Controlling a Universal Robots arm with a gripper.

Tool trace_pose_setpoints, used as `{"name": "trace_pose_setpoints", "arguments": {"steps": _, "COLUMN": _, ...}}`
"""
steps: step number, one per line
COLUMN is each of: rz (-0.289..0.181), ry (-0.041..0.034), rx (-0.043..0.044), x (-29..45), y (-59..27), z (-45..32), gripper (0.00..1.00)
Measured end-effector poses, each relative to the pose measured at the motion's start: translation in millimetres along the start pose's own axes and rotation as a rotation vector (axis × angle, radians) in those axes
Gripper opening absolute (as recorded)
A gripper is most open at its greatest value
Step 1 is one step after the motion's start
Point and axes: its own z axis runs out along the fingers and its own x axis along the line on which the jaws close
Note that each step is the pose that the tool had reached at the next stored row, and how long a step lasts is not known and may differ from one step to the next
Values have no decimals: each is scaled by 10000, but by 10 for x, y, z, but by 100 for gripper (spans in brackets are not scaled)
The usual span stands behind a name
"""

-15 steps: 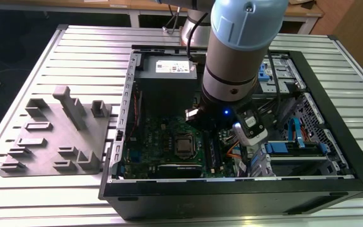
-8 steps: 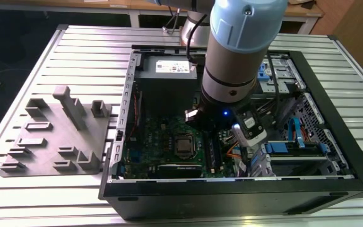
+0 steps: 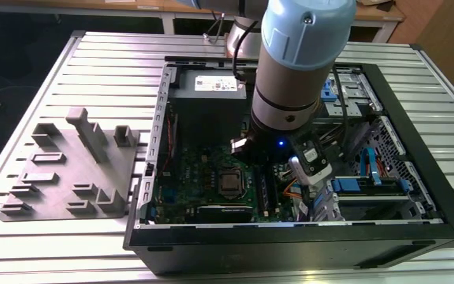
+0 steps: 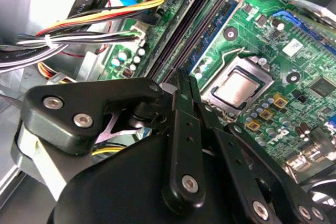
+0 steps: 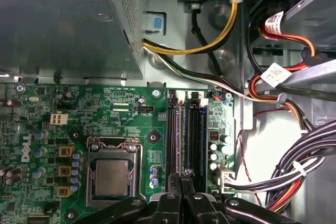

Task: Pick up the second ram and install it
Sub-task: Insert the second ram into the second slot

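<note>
Now low inside the open computer case (image 3: 290, 245), just over the green motherboard (image 5: 131, 114). Shut tight at the gripper (image 5: 181, 176), fingertips pressed together about midway along the memory slots (image 5: 187, 129). Look beside those tips in the second wrist view for the second ram (image 4: 214, 29): thin, flat, dark blue-black, dotted with small parts along its face. Standing on edge there, on the processor socket (image 4: 240, 88) side of the slots and parallel to them. Long axis along the slots, running from the fingertips away toward the side of the case opposite the grey power supply (image 5: 63, 35). Cannot tell whether touched by the fingertips.
</note>
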Motion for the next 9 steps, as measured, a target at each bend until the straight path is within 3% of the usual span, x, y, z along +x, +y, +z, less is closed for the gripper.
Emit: {"name": "trace_pose_setpoints", "arguments": {"steps": 9, "rz": 1, "ry": -1, "rx": -11, "x": 1, "y": 2, "z": 16, "gripper": 9}}
